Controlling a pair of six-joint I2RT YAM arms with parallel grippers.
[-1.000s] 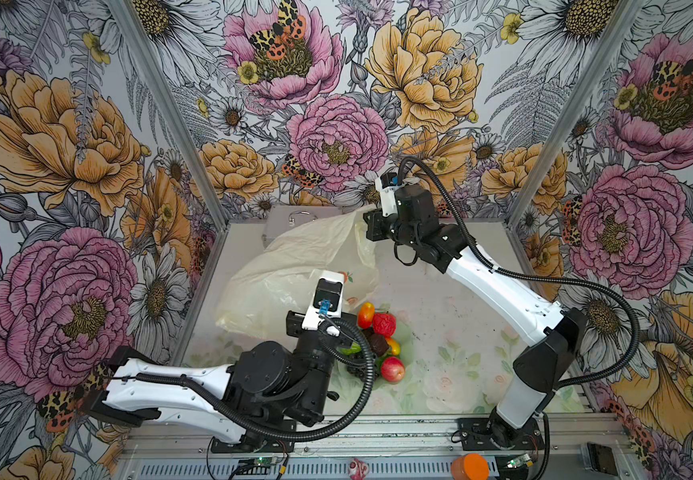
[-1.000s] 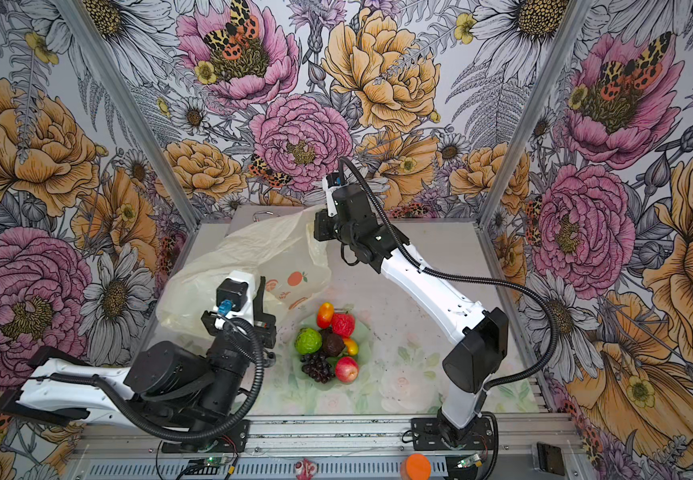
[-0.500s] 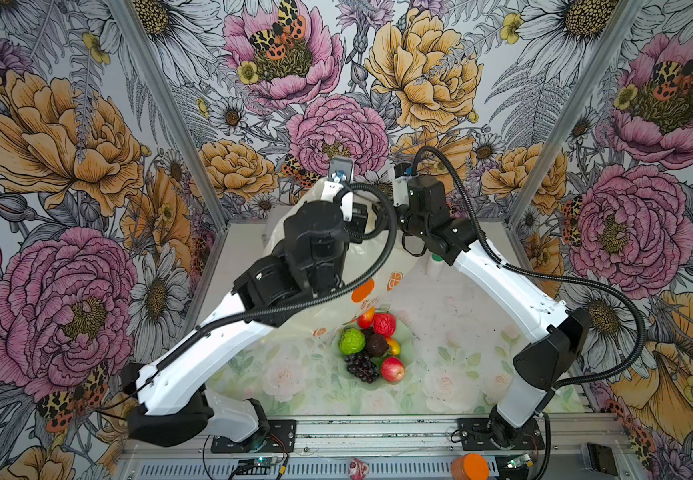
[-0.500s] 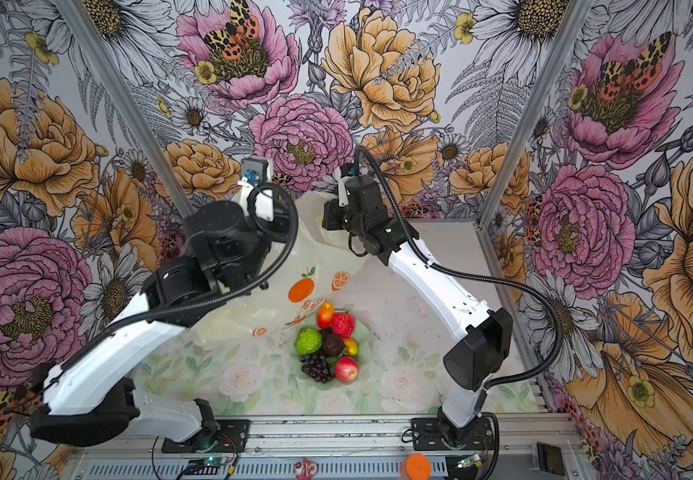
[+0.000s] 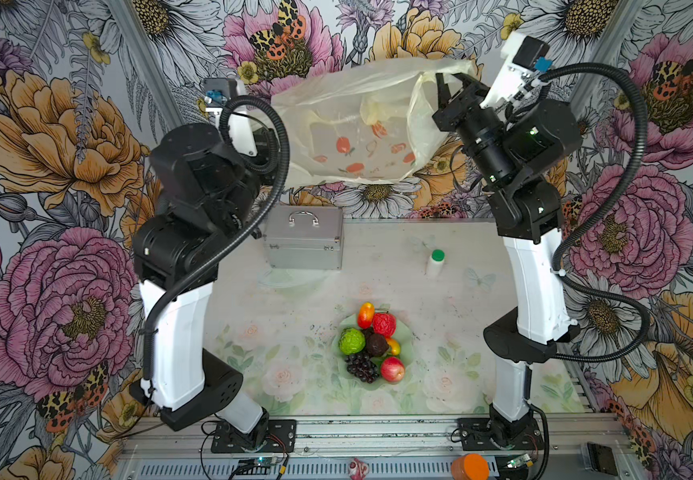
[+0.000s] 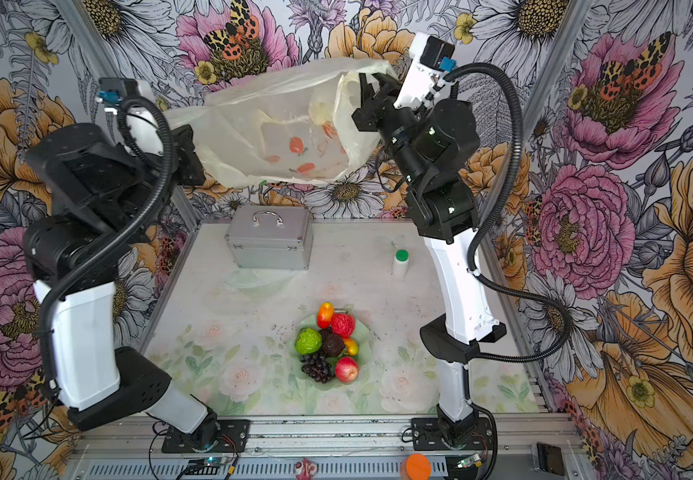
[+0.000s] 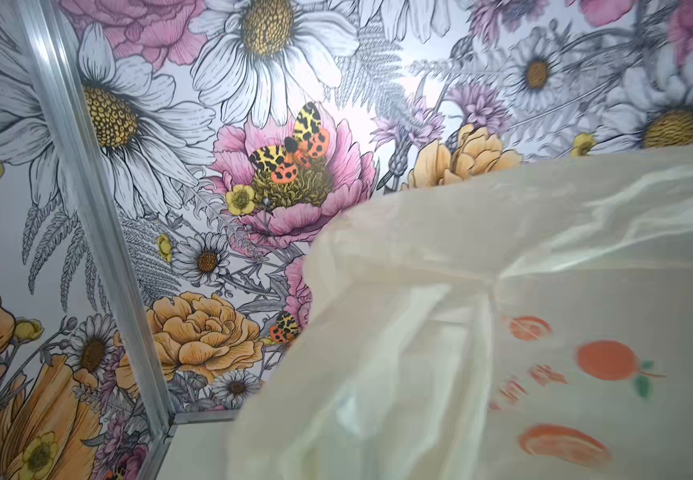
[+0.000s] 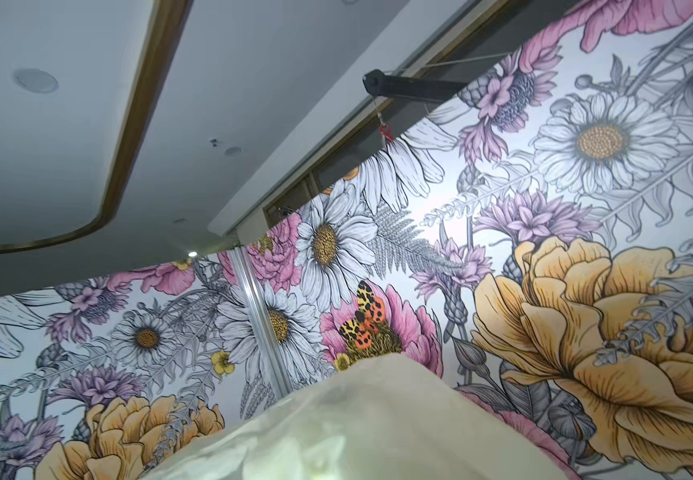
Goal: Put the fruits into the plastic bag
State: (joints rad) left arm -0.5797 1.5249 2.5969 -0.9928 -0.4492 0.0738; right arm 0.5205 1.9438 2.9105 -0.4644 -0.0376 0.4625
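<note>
"Pinching what, exactly?"
"My right gripper was clamped on one rim of the plastic bag and my left gripper on the opposite edge. It hung stretched between them, high above the table."
"And the risk?"
"Thin, slick, crinkly film could slip from either pinch or tear, I judged, letting the mouth sag shut. The fruits, small, rounded, some bumpy, sat heaped in the scalloped green bowl below."

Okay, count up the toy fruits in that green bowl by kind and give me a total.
Mangoes: 2
Red berry: 1
Green ball: 1
Avocado: 1
Grape bunch: 1
Apple: 1
Total: 7
</note>
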